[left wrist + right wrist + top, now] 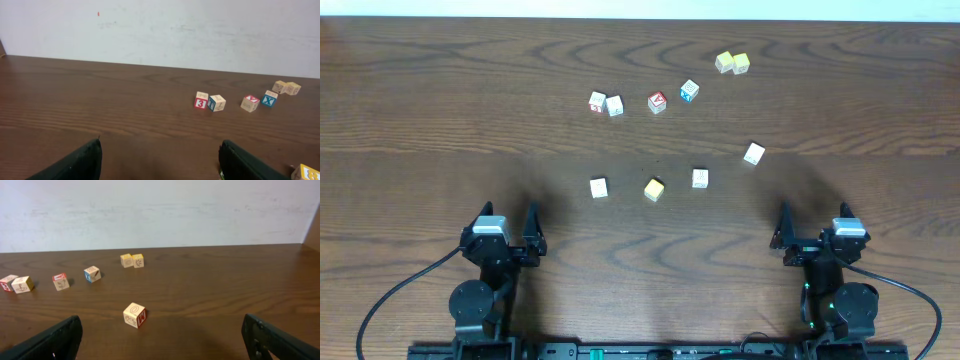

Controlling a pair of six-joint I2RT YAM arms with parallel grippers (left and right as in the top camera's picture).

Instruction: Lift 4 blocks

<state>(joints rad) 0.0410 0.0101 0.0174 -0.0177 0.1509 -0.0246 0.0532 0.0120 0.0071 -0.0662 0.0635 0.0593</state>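
Four small letter blocks lie in a loose row mid-table: a whitish one (599, 187), a yellow-topped one (654, 189), a whitish one (700, 178) and a whitish one (754, 153) further right. My left gripper (508, 216) rests open at the near left, short of the row, with nothing between its fingers (85, 161). One block (306, 173) shows at the bottom right corner of the left wrist view. My right gripper (813, 218) stands wide open at the near right. The rightmost block (134, 315), marked O and M, lies ahead of it and a little left.
Behind the row lie other cubes: a red-and-white pair (605, 103), a red-faced cube (657, 102), a blue-faced cube (689, 91) and a pale yellow-green pair (732, 63). A white wall (160, 30) backs the table's far edge.
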